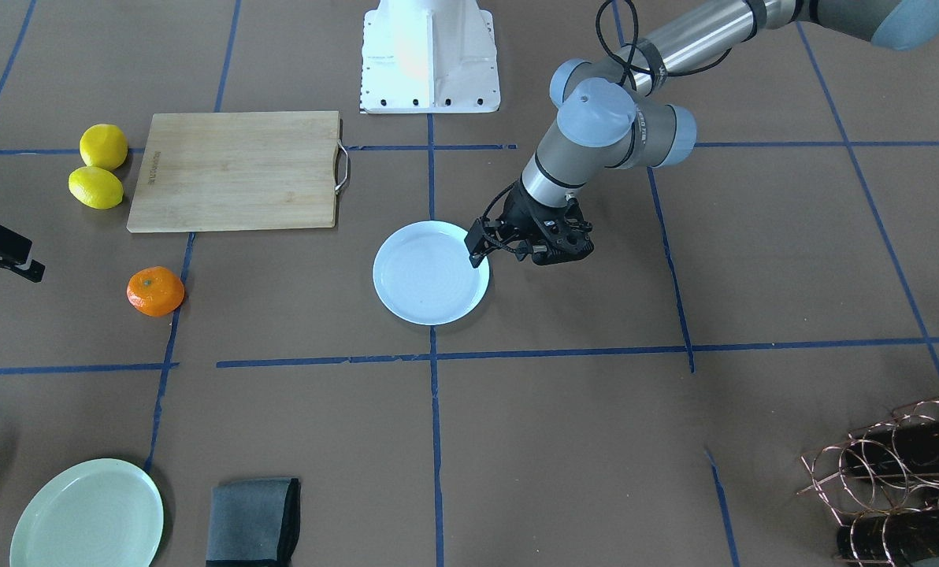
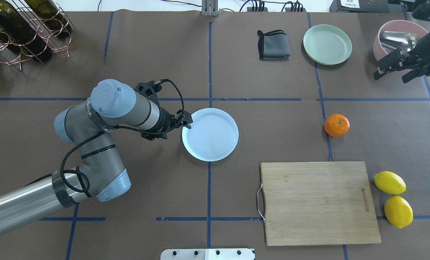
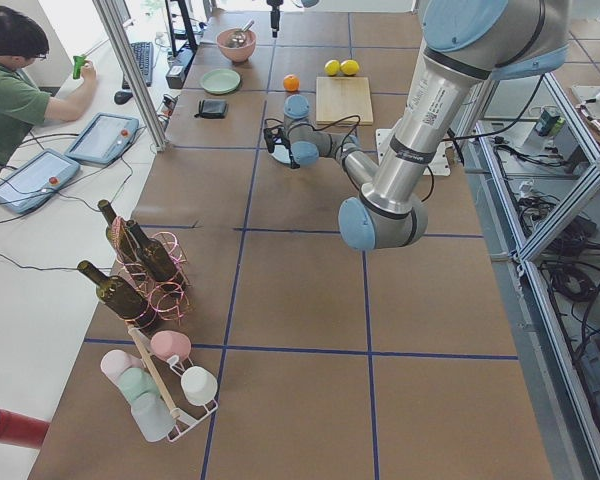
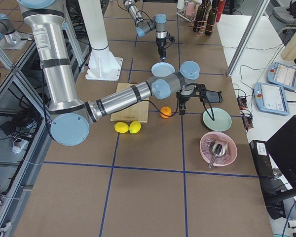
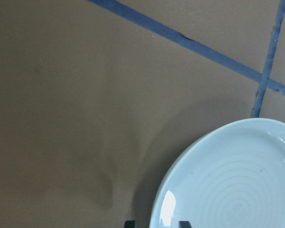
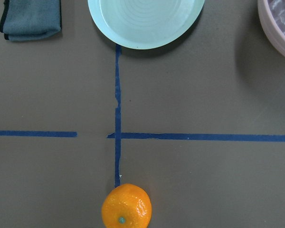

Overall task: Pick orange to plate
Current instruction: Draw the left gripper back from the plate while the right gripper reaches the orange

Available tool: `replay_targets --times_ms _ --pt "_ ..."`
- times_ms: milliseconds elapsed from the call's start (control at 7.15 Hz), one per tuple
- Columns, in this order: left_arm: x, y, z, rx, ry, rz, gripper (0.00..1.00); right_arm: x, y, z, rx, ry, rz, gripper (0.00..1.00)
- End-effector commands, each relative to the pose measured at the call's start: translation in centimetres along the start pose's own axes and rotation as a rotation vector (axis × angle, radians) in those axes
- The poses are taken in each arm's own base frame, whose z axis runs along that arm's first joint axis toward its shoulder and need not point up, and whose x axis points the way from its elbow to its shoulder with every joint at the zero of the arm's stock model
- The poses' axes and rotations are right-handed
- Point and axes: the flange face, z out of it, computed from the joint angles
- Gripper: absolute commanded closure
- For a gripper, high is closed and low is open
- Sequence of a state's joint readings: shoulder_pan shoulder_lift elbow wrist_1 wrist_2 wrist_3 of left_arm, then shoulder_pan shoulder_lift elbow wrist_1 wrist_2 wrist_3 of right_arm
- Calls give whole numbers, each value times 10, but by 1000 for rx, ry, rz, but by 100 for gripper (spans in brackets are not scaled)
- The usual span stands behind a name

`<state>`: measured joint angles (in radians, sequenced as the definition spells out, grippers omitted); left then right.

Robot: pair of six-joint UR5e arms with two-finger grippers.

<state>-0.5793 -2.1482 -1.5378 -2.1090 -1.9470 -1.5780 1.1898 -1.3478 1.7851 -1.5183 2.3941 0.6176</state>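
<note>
The orange [image 2: 336,125] lies on the brown table, on a blue tape line at the right; it also shows as the orange [image 1: 155,291]. The pale bluish plate [image 2: 210,134] sits at the table's middle. My left gripper [image 2: 187,122] is low at the plate's left rim. In the left wrist view its fingertips [image 5: 129,223] straddle the rim of the plate [image 5: 228,180], open. My right gripper [image 2: 392,72] hangs open and empty high above the table, beyond the orange. Its wrist view looks down on the orange [image 6: 126,207] at the bottom edge.
A wooden cutting board [image 2: 316,202] lies near the robot, right of centre, with two lemons [image 2: 389,182] beside it. A pale green plate [image 2: 327,44], a grey cloth [image 2: 273,45] and a pink bowl [image 2: 395,36] stand at the far right. A wine rack [image 2: 23,29] fills the far left.
</note>
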Motion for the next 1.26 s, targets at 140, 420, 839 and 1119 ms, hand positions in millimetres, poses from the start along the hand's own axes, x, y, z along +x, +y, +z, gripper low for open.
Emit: replay_targets --times_ms 140,420,839,1119 --pt "-5 -44 -58 12 -82 67 0 -65 23 67 66 66 -20 0" --pt "-6 -54 -101 36 -133 106 0 -76 50 108 87 104 -47 0" --pt "-10 -60 -108 46 -136 113 0 -76 65 135 51 132 -64 0" --pt "-11 -61 -108 45 -138 112 0 -68 65 154 46 177 -70 0"
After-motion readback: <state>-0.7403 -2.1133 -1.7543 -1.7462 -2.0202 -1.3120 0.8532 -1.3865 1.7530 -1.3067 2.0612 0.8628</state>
